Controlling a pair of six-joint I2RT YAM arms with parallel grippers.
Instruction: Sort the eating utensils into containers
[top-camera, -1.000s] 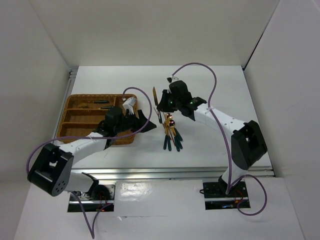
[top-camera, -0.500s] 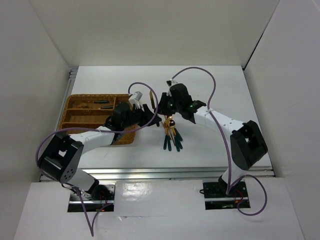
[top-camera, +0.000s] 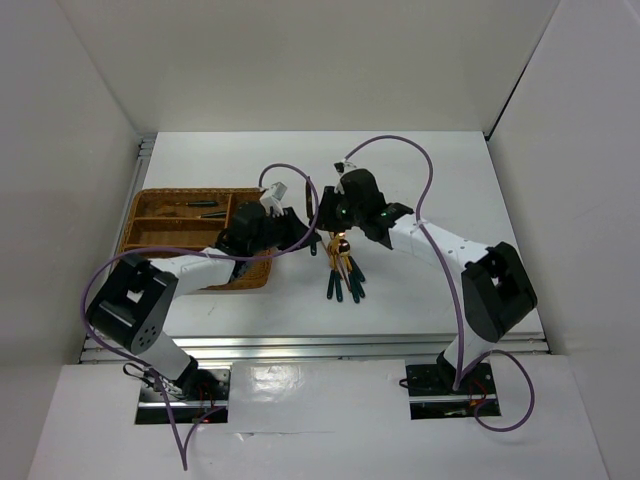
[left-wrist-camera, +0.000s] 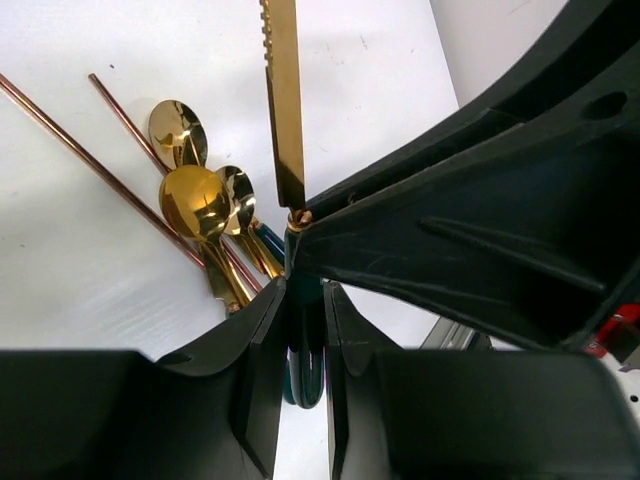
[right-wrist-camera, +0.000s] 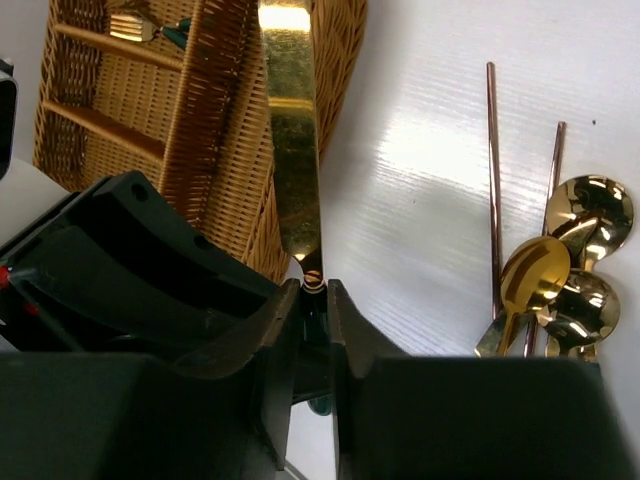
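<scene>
White worktop (top-camera: 450, 180), wicker tray (top-camera: 150, 240) at left side. Spoon pile (top-camera: 343, 270) centre. Knife (right-wrist-camera: 290, 150) aloft between tray and pile, blade pointing away from both grips. Right fingers (right-wrist-camera: 282, 340) pinch teal handle; left fingers (left-wrist-camera: 262, 370) clamp same handle. Left arm (top-camera: 190, 265) nearer tray, so tray-ward carry looks like its job.

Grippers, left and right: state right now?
Left gripper: closed on the knife, at its teal handle.
Right gripper: closed on the same knife's handle.
</scene>
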